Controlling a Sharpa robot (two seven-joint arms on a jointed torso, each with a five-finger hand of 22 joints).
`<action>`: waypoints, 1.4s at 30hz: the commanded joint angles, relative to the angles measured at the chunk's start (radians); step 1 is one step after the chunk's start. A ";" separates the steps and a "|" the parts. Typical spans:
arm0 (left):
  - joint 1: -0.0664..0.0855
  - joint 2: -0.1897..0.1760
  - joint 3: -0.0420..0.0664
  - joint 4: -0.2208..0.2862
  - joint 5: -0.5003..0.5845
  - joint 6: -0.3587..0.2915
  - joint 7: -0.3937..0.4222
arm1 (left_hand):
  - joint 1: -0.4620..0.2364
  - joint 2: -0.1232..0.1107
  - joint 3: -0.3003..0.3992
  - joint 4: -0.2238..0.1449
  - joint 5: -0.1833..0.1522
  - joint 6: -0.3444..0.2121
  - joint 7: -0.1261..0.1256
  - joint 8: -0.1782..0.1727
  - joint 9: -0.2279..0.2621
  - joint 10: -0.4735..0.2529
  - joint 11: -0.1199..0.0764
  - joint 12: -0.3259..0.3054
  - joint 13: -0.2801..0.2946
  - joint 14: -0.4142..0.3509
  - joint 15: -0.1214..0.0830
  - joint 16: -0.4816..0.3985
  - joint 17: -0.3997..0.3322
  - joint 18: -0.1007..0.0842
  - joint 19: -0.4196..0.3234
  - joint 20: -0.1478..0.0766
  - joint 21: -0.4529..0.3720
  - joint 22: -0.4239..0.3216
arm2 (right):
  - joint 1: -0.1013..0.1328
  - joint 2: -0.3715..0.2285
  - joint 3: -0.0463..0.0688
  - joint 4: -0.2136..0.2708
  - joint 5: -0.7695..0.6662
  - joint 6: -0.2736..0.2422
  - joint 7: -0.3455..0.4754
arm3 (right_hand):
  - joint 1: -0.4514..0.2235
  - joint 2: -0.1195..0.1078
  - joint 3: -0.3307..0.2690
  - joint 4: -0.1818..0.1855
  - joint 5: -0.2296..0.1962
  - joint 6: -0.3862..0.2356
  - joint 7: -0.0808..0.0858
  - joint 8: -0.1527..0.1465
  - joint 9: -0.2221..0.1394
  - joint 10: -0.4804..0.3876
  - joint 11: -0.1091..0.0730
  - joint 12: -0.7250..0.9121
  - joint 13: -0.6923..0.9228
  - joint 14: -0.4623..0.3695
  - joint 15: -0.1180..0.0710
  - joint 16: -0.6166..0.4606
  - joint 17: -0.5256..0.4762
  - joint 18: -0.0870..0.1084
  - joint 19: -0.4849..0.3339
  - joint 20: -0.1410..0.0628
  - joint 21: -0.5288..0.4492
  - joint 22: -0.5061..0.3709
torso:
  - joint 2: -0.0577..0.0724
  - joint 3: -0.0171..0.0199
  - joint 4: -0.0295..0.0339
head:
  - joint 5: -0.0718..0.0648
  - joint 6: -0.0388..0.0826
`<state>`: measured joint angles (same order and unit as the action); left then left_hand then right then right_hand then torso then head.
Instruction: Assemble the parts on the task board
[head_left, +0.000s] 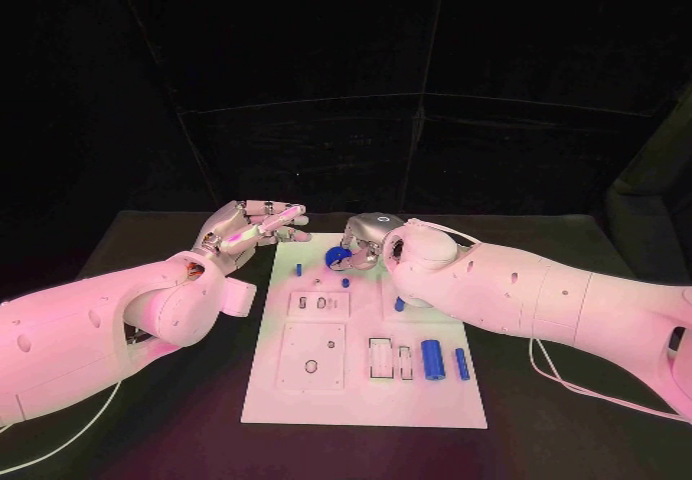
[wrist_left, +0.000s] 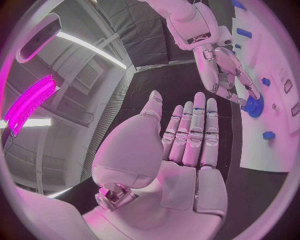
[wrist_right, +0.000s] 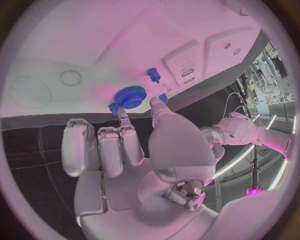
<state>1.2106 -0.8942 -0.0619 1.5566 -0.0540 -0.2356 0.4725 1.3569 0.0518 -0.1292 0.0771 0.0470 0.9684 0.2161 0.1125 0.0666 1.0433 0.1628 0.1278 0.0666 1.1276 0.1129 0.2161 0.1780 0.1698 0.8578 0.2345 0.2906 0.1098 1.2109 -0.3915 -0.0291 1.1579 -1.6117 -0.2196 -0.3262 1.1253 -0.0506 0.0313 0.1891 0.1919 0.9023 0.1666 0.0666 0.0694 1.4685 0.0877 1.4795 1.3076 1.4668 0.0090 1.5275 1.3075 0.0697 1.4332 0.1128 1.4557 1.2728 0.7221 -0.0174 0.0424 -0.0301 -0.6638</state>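
The white task board (head_left: 361, 400) lies in the middle of the black table. At its far end my right hand (head_left: 369, 240) reaches down and pinches a blue gear (head_left: 339, 260) between thumb and a fingertip. The right wrist view shows the gear (wrist_right: 130, 96) close against the board (wrist_right: 94, 45), with the fingertips (wrist_right: 123, 114) on its rim. My left hand (head_left: 257, 228) hovers off the board's far left corner, flat and open, holding nothing. In the left wrist view its palm (wrist_left: 187, 150) faces the camera.
Small blue pegs (head_left: 299, 268) (head_left: 346, 283) (head_left: 400, 303) stand on the board's far half. Two blue cylinders (head_left: 431, 357) (head_left: 462, 363) lie near its right edge, beside rectangular recesses (head_left: 382, 358). A white cable (head_left: 577, 385) runs over the table on the right.
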 joint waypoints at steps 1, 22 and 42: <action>0.001 0.000 0.001 0.001 0.001 0.009 0.002 | 0.005 0.005 0.000 -0.006 0.002 -0.005 0.005 -0.005 -0.001 -0.001 0.004 -0.006 -0.002 0.000 0.006 -0.006 0.002 0.015 0.008 0.002 -0.007 -0.002 | 0.002 0.001 0.000 -0.003 0.027 0.028 0.018 | 0.000 0.014 -0.009 0.008 0.005 0.000 0.001 -0.001 -0.002 0.043 -0.006 0.003 0.184 0.078 -0.004 0.004 0.138 -0.010 0.000 -0.001 0.004 0.001 | 0.000 0.0000 0.0006 | 0.000 -0.001; 0.002 -0.008 0.001 -0.002 0.001 0.009 0.003 | 0.007 0.007 0.001 -0.008 0.002 -0.007 0.006 -0.007 -0.001 -0.003 0.005 -0.008 -0.002 0.001 0.006 -0.007 0.002 0.015 0.009 0.002 -0.008 -0.003 | 0.003 -0.190 0.000 0.139 0.249 -0.243 0.317 | 0.126 0.019 -0.034 -0.049 0.117 0.018 0.002 0.001 -0.001 0.036 -0.006 -0.008 0.177 0.074 -0.004 -0.002 0.122 -0.010 -0.004 -0.002 0.002 -0.003 | -0.005 0.0006 -0.0095 | -0.001 0.006; 0.000 0.009 0.001 -0.032 0.001 0.017 0.004 | 0.013 0.011 0.001 -0.016 0.002 -0.002 0.003 -0.007 0.000 0.003 0.003 -0.008 0.000 0.003 0.005 -0.011 0.004 0.015 0.011 0.002 -0.009 -0.005 | -0.001 -0.401 -0.002 0.067 0.525 -0.045 0.496 | 0.264 -0.010 -0.027 -0.189 0.120 0.039 -0.008 0.005 -0.003 0.020 -0.018 -0.033 0.158 0.073 -0.017 -0.008 0.119 -0.005 -0.021 -0.014 -0.013 -0.030 | 0.000 0.0221 -0.0459 | -0.003 0.015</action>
<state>1.2101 -0.8864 -0.0620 1.5256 -0.0540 -0.2337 0.4703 1.3631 0.0580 -0.1290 0.0659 0.0470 0.9649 0.2196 0.1088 0.0666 1.0433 0.1627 0.1229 0.0666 1.1276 0.1129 0.2121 0.1808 0.1697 0.8600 0.2367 0.2868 0.1057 1.2101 -0.7962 -0.0305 1.2307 -1.1081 -0.3008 0.1327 1.3834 -0.0641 0.0049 0.0050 0.3084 0.9473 0.1597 0.0746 0.0669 1.4684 0.0623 1.4520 1.3075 1.4651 -0.0112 1.5219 1.3073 0.0697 1.4132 0.1000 1.4473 1.2437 0.7198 -0.0002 0.0001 -0.0322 -0.6471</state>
